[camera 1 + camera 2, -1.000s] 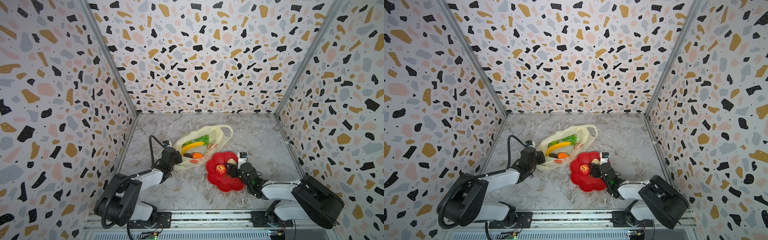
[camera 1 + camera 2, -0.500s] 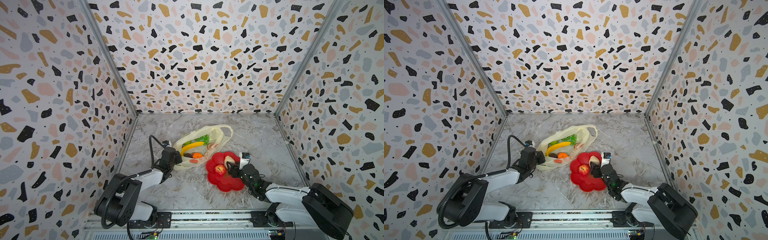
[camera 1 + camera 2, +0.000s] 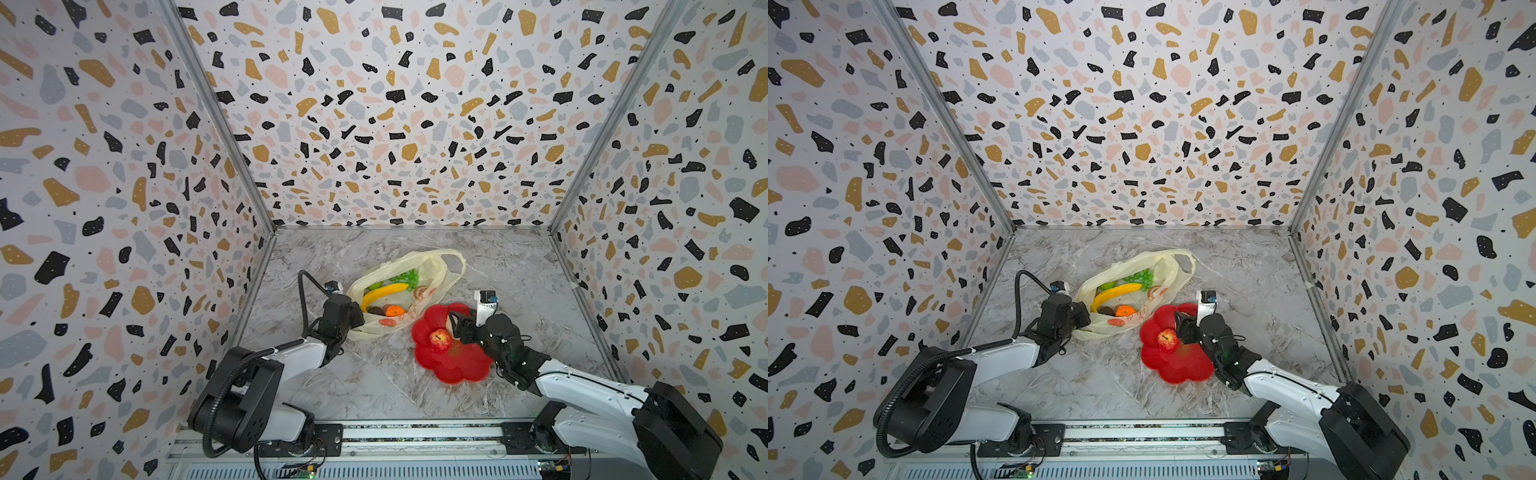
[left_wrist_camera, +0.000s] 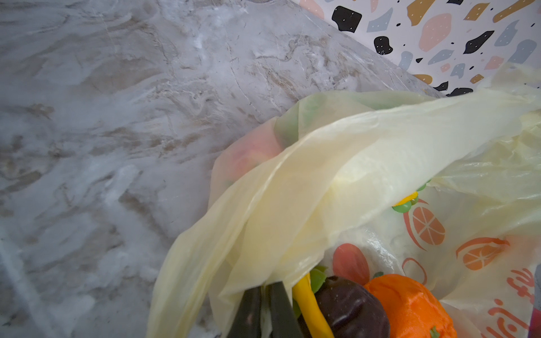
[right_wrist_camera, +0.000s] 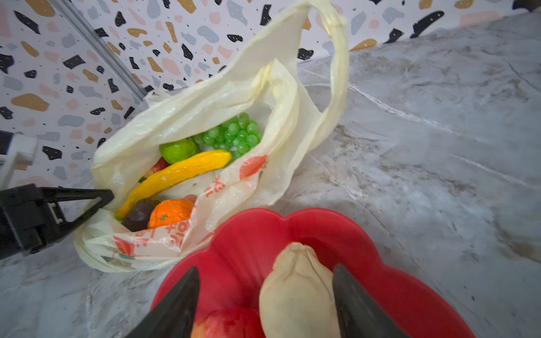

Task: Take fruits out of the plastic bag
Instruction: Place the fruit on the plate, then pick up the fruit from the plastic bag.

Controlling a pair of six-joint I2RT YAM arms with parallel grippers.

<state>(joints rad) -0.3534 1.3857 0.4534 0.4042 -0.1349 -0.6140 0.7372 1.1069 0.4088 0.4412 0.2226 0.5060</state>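
Counts red apple (image 3: 439, 340) and beige pear-like piece (image 5: 298, 292) out on the red flower-shaped plate (image 3: 457, 370), right end effector (image 5: 265, 269) wide open astride the latter, with yellow banana (image 3: 382, 293), green grapes (image 3: 405, 276) and orange (image 3: 394, 310) left in the pale yellow plastic bag (image 3: 432, 266), rim pinched in closed left end effector (image 4: 265, 310).

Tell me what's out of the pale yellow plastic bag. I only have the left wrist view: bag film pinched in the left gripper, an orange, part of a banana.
Observer: Two fruits lie on a red flower-shaped plate: a red apple and a beige pear-like piece.
Operator: Is either one held?
Observer: No. The right gripper is open over the plate, with the beige piece between its jaws and a gap on one side.
Operator: Anything else inside that I can't see?
Observer: Yes, a green grape bunch and a round green citrus in the plastic bag's open mouth.
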